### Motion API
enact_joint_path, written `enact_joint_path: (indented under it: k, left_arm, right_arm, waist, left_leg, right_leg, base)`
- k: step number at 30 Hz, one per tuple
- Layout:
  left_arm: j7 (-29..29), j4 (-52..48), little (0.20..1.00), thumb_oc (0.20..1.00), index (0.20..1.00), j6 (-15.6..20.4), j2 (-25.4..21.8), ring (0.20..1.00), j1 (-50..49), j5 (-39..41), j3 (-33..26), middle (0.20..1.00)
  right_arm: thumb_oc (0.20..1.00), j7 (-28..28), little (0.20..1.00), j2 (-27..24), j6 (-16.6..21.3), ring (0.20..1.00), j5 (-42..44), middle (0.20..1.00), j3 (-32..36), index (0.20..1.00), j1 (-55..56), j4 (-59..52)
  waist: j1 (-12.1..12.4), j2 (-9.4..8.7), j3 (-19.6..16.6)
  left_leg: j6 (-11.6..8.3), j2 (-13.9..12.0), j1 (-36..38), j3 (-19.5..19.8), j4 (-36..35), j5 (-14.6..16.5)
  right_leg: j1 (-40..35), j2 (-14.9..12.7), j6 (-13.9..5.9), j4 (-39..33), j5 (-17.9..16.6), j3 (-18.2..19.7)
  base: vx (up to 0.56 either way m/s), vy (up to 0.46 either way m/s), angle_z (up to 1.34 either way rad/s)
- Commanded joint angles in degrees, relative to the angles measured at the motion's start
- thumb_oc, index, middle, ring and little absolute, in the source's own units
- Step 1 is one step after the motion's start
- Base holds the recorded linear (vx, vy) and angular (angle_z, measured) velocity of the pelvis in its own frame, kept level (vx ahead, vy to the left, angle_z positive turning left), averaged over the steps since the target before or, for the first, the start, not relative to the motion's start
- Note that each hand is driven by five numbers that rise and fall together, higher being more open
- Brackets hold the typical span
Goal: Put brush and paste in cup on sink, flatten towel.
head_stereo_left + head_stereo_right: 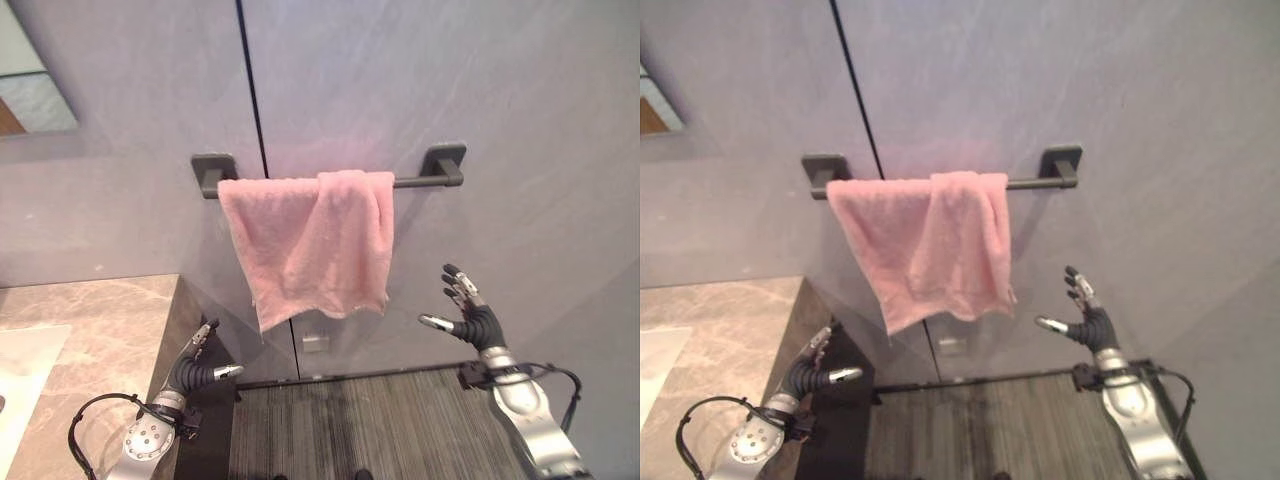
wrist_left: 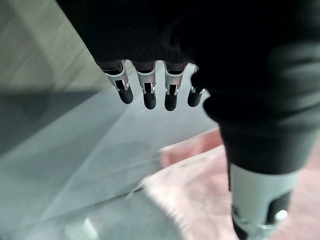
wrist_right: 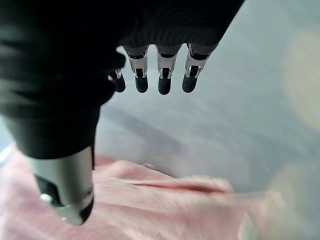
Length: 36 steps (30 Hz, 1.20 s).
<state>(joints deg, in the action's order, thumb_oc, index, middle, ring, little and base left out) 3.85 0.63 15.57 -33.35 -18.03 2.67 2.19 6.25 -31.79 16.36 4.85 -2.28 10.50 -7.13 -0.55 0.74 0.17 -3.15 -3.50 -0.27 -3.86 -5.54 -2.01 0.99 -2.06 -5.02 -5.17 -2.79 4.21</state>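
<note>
1. The towel (image 1: 310,245) hangs on a dark bar (image 1: 420,181) at the centre of the left eye view. It is not flat: its right part is folded back over itself and bunched toward the middle, and the right stretch of the bar is bare. The flattening step looks not yet done.

2. No brush, paste or cup is visible here, so that part of the task cannot be judged. A marble counter (image 1: 100,330) lies at the lower left.

3. The left hand (image 1: 195,368) sits at the lower left, below the towel's lower left corner and apart from it. Its fingers are straight and spread and hold nothing.

4. The right hand (image 1: 468,310) is raised at the lower right, just right of the towel's lower right edge, near it but not touching. Its fingers are splayed with the thumb out, and it is empty.

5. Both hands flank the towel from below, which suggests the towel work is about to begin.
</note>
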Motion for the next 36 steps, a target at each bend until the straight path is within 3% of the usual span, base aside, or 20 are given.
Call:
enact_joint_path:
  k: [1, 4, 6, 7, 10, 15, 20, 26, 36]
  left_arm:
    - [6.78, -2.16, 1.000, 1.000, 1.000, 7.49, -5.17, 1.000, 4.09, -9.08, -2.01, 1.000]
    - [11.79, -10.49, 1.000, 1.000, 1.000, 9.40, -12.35, 1.000, 1.63, -19.69, -9.05, 1.000]
    - [13.02, -11.91, 1.000, 1.000, 1.000, 9.46, -14.04, 1.000, 1.07, -21.78, -10.13, 1.000]
    - [15.91, -14.89, 1.000, 1.000, 1.000, 9.09, -19.52, 1.000, -0.81, -29.10, -13.58, 1.000]
    - [17.75, -19.92, 1.000, 1.000, 1.000, 10.79, -26.57, 1.000, -3.05, -32.75, -17.92, 1.000]
    - [18.28, -20.99, 1.000, 1.000, 1.000, 10.59, -33.57, 1.000, -2.90, -35.03, -19.06, 1.000]
    - [18.69, -21.32, 1.000, 1.000, 1.000, 10.50, -35.89, 1.000, -1.77, -36.39, -19.86, 1.000]
    - [19.16, -20.25, 1.000, 1.000, 1.000, 9.95, -39.75, 1.000, 9.51, -38.26, -12.79, 1.000]
    - [20.16, -20.56, 1.000, 1.000, 1.000, 9.87, -42.92, 1.000, 19.75, -39.98, -7.85, 1.000]
  right_arm:
    - [1.000, 3.69, 1.000, -2.04, 7.34, 1.000, -7.35, 1.000, 1.11, 1.000, -3.41, -5.20]
    - [1.000, 4.23, 1.000, -8.75, 9.87, 1.000, -12.87, 1.000, 5.22, 1.000, -3.58, -15.59]
    - [1.000, 5.01, 1.000, -10.18, 10.17, 1.000, -13.76, 1.000, 5.35, 1.000, -4.12, -16.61]
    - [1.000, 4.99, 1.000, -13.07, 11.01, 1.000, -14.09, 1.000, 5.00, 1.000, -4.84, -19.03]
    - [1.000, 4.78, 1.000, -20.80, 11.38, 1.000, -14.60, 1.000, 3.74, 1.000, -6.95, -22.30]
    - [1.000, 4.88, 1.000, -30.44, 10.63, 1.000, -16.07, 1.000, -1.69, 1.000, -13.60, -22.10]
    - [1.000, 5.05, 1.000, -34.45, 9.60, 1.000, -19.18, 1.000, -4.69, 1.000, -18.71, -21.43]
    - [1.000, 5.62, 1.000, -34.40, 8.36, 1.000, -21.09, 1.000, -10.86, 1.000, -26.93, -18.48]
    - [1.000, 6.24, 1.000, -33.36, 7.25, 1.000, -23.08, 1.000, -13.38, 1.000, -31.50, -16.19]
  waist:
    - [0.82, -1.52, -2.51]
    - [1.03, -1.84, -2.75]
    - [1.09, -1.99, -2.79]
    - [1.45, -2.09, -2.82]
    - [1.68, -2.45, -3.00]
    - [2.36, -2.95, -2.17]
    - [2.28, -3.24, -1.35]
    - [1.76, -3.19, -0.50]
    - [1.24, -2.38, -0.04]
  left_leg:
    - [-0.03, 2.31, 1.77, -1.03, 0.54, 1.61]
    - [-0.21, 2.30, 1.61, -0.96, 0.54, 1.63]
    - [-0.26, 2.29, 1.59, -0.97, 0.54, 1.62]
    - [-0.36, 2.24, 1.54, -0.90, 0.54, 1.67]
    - [-0.57, 2.06, 1.57, -0.62, 0.54, 2.20]
    - [-0.92, 1.81, 1.09, -0.14, 0.54, 1.84]
    - [-1.12, 1.70, 0.24, 0.22, 0.54, 1.44]
    - [-1.27, 1.61, -0.86, 0.61, 0.54, 1.09]
    - [-1.31, 1.70, -1.90, 0.25, 0.54, 1.05]
  right_leg:
    - [1.88, -2.60, -3.46, 0.90, -3.55, -2.66]
    - [2.04, -2.67, -3.72, 0.92, -3.73, -2.67]
    - [2.03, -2.67, -3.78, 0.92, -3.77, -2.70]
    - [2.13, -2.65, -3.81, 0.91, -3.83, -2.84]
    - [2.04, -2.57, -3.95, 0.71, -3.48, -3.03]
    - [2.46, -2.61, -3.98, 0.67, -3.72, -3.46]
    - [3.02, -2.71, -4.09, 0.59, -3.96, -3.84]
    - [3.74, -2.82, -4.04, 0.53, -4.06, -4.28]
    - [4.92, -2.84, -4.14, 0.33, -4.31, -3.69]
  base:
    - [0.00, 0.000, 0.00]
    - [0.00, 0.000, 0.00]
    - [0.00, 0.000, 0.00]
    - [0.00, 0.000, 0.00]
    - [0.00, 0.000, 0.00]
    - [-0.02, -0.002, 0.01]
    - [-0.01, -0.001, 0.00]
    - [-0.01, -0.007, 0.11]
    - [0.00, 0.001, -0.01]
